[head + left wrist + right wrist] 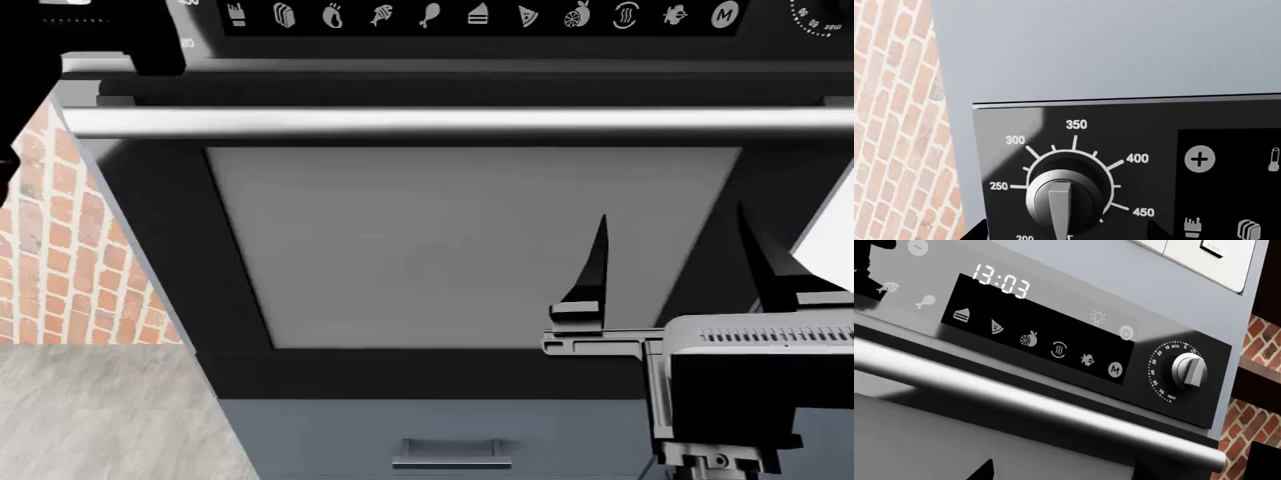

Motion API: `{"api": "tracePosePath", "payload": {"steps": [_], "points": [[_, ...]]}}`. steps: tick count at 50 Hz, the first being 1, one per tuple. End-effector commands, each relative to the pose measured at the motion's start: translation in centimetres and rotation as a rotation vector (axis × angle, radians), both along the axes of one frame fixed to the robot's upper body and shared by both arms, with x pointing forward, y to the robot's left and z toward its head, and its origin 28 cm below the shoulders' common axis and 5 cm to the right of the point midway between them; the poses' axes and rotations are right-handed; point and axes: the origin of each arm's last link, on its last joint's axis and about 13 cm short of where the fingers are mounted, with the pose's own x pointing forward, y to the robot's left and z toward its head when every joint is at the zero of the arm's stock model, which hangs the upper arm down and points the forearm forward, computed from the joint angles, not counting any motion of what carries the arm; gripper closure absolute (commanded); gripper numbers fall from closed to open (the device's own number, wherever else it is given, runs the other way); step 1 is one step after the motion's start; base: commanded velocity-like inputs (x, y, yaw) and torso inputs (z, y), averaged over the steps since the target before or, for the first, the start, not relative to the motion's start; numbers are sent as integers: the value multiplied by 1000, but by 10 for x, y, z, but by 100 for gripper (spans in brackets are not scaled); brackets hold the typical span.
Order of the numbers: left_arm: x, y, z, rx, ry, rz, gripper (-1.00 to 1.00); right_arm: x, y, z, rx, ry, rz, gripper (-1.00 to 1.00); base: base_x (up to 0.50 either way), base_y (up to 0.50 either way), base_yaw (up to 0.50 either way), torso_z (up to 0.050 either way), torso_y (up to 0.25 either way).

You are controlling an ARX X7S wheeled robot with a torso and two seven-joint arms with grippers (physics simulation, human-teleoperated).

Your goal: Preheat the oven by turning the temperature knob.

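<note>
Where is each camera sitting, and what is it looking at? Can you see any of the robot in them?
Left wrist: by the left hand, facing the temperature knob; hardly any robot shows.
Head: on the robot's head, facing the oven door; the open right hand shows.
Right wrist: by the right hand, facing the timer knob.
Head and right wrist views share the door handle.

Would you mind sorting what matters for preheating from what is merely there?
For the job: temperature knob, left gripper.
Just there: timer knob, clock display, oven door handle, drawer handle, right gripper.
</note>
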Motion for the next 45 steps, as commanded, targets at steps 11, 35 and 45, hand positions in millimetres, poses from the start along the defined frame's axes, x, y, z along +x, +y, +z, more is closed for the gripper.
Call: {"api": "tracePosePath", "payload": {"steps": [11,35,45], "points": [[8,2,-5,9,15,10,-100,0,0,-1,-1,3,1,-100,0,0,0,0,0],[14,3,-8,14,26,20,-100,0,0,-1,-1,4,2,-100,0,0,0,0,0],[19,2,-10,23,33,21,-100,0,0,-1,-2,3,3,-100,0,0,0,0,0]]}}
